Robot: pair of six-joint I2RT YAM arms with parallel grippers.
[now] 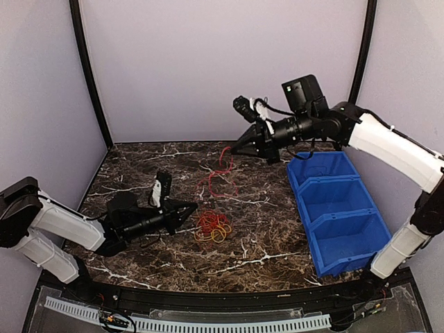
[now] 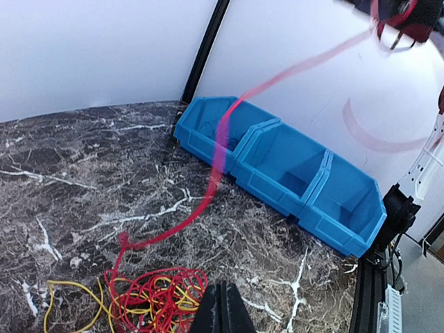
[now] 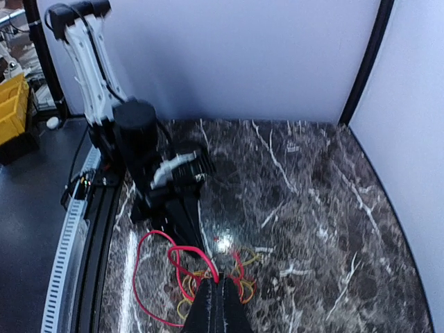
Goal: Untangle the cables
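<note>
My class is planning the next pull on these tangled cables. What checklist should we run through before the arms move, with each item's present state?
1. Right gripper shut on the red cable: ok.
2. Red cable free of the bundle: not ok, its lower end runs into it.
3. Left gripper shut: ok.
4. Left gripper pinning a strand: not ok, its tips hang above the table beside the bundle.
5. Yellow cable separated from the red loops: not ok, they lie interlaced.
6. Blue bins apart from the cables: ok, they stand off to the right.
</note>
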